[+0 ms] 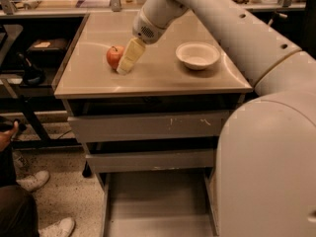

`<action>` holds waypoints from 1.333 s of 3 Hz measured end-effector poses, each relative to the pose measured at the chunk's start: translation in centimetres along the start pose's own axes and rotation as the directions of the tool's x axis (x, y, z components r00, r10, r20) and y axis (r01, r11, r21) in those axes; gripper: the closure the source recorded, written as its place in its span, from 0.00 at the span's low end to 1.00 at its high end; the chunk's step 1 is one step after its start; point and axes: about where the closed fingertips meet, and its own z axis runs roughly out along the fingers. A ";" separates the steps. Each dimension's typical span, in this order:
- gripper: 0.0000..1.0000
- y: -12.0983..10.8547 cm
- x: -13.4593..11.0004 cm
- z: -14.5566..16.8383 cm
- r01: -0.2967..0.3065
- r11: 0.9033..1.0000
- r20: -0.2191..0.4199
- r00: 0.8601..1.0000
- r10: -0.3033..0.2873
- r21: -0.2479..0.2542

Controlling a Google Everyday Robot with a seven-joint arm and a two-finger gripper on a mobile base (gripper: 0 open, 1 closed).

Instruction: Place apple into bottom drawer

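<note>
The red-orange apple (113, 56) sits on the beige cabinet top (148, 78), left of centre. My gripper (123, 68) hangs from the white arm that reaches in from the right. Its cream fingers (129, 56) point down and left, right beside the apple on its right side and partly in front of it. The bottom drawer (158, 201) is pulled out at the foot of the cabinet, its grey floor bare. The two grey drawers above it are closed or nearly so.
A shallow white bowl (198, 55) stands on the top to the right of the apple. A person's shoes (57, 227) and leg are on the floor at the lower left. Dark shelving (29, 53) stands to the left of the cabinet.
</note>
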 end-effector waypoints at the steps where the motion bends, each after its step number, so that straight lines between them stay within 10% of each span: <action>1: 0.00 -0.6 0.7 2.3 -0.027 0.999 0.012 1.000 0.027 -0.031; 4: 0.00 -2.1 -0.1 4.9 -0.021 0.999 0.048 0.999 0.024 -0.050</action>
